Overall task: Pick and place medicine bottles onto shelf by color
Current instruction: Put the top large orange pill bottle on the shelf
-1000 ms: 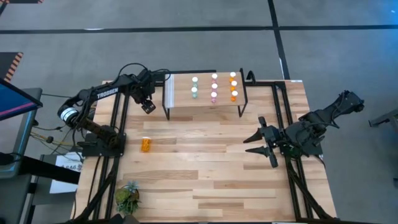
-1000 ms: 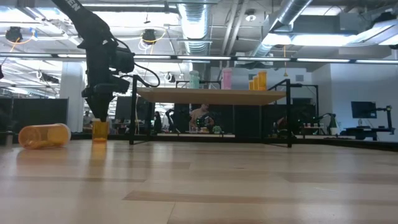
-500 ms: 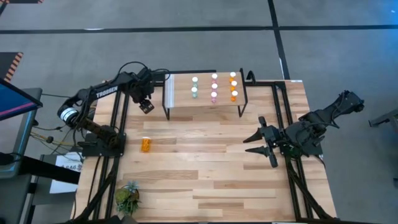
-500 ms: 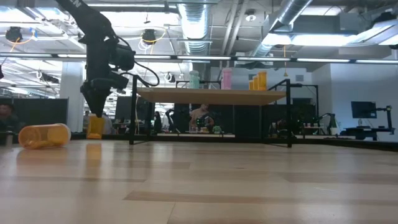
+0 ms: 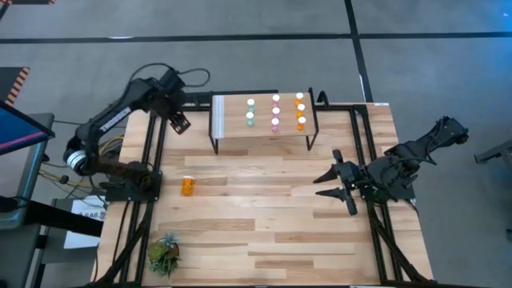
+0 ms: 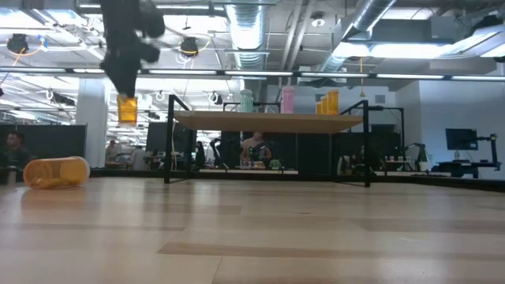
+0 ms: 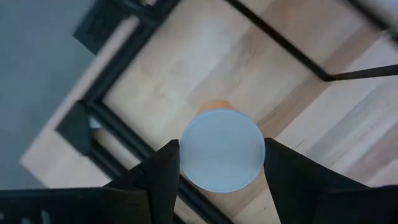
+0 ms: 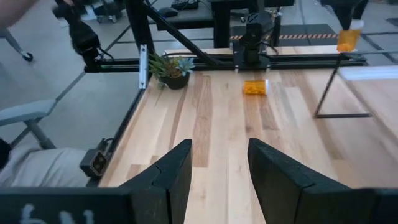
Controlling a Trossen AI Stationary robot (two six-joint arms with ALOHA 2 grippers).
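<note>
at the far left corner of the worktop, just beside the shelf's panel end, the left gripper has risen in the past second: a second ago the orange bottle it carries stood on the wood, and now it hangs clear in the air, about level with the shelf top. the left wrist view shows the two dark fingers closed on either side of the bottle's white cap, so the grip is holding. the lift reads as still under way and the carry across to the shelf as the next step.

on the shelf the bottles already stand in rows by colour: teal-green ones, pink ones and orange ones at the end away from the panel. judging by that, the held bottle belongs with the orange group, which means crossing over the other two rows. the pale panel stands between the gripper and the shelf top, and the white caps are close together, so the bottle needs height before it travels sideways.

a second orange bottle lies on its side on the worktop, well apart from the shelf, not yet placed. a small plant sits at the near left corner. the right gripper waits high at the right side, its fingers apart and holding nothing.
</note>
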